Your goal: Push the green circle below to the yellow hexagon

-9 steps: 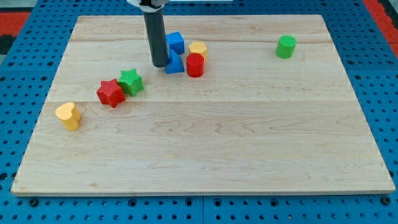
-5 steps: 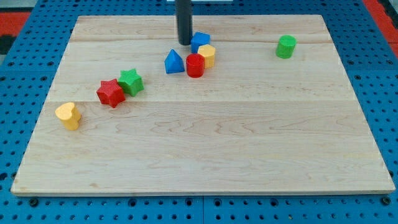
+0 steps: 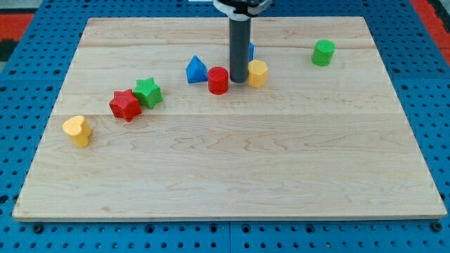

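Dark rod: it comes down from the view's top, and my tip (image 3: 238, 80) rests on the wooden board (image 3: 232, 169), wedged between two blocks; it is a bare rod that clasps nothing.
Red cylinder (image 3: 218, 81): just to the view's left of my tip, touching it or nearly so.
Yellow hexagon (image 3: 257, 73): just to the view's right of my tip, close against the rod.
Blue block (image 3: 250, 50): mostly hidden behind the rod, only a sliver showing on the rod's right side; I cannot tell its shape.
Blue triangle (image 3: 196, 69): a little to the view's left of the red cylinder, touching it or nearly so.
Green circle (image 3: 323, 53): alone near the board's upper right, well apart from the yellow hexagon and higher in the view than it.
Green star (image 3: 148, 92): left of centre, touching the red star (image 3: 124, 105), which sits lower and further left.
Yellow heart (image 3: 76, 131): by itself near the board's left edge, below the two stars.
Blue pegboard (image 3: 42, 14): it surrounds the board on every side.
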Controlling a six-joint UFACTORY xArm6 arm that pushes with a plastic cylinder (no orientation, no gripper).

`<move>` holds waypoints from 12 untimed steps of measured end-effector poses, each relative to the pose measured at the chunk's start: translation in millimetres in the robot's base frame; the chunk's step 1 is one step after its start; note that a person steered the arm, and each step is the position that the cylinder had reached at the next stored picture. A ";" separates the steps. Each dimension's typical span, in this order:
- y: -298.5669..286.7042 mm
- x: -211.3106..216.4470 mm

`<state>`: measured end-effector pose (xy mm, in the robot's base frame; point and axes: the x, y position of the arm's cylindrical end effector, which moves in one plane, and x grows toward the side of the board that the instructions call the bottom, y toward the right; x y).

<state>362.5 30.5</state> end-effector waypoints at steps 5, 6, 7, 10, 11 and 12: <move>54.0 -34.9; 84.7 -45.7; 106.9 -44.7; 140.0 -100.6; 143.0 -65.1; 188.1 -54.7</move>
<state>307.8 218.7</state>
